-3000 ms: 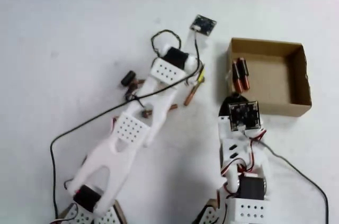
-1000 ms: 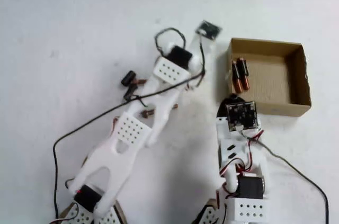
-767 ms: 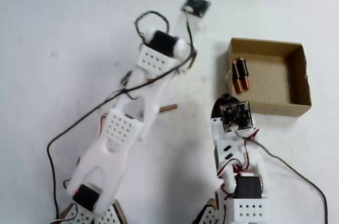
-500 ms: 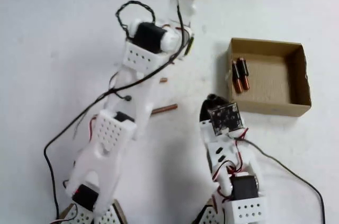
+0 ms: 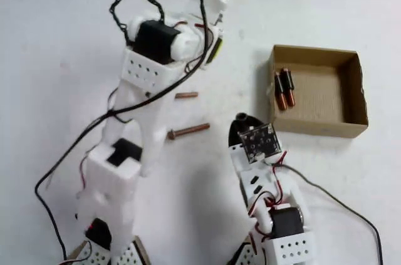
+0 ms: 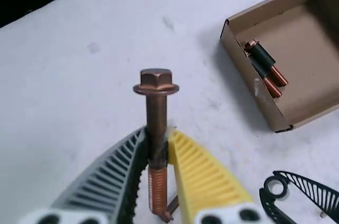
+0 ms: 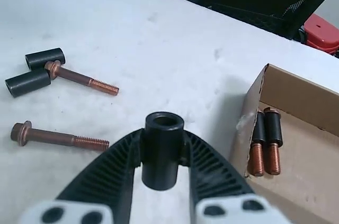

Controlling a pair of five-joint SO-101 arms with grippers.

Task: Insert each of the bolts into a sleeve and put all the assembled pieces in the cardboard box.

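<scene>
My left tool (image 6: 157,138) pinches a copper hex-head bolt (image 6: 155,108) by its shank, head outward, above the white bench (image 5: 62,39). Two loose copper bolts (image 5: 188,131) lie mid-bench. My right tool (image 7: 162,138) clamps a black cylindrical sleeve (image 7: 162,160). Far right, the brown cardboard box (image 5: 313,128) holds two assembled pieces (image 5: 283,88).
</scene>
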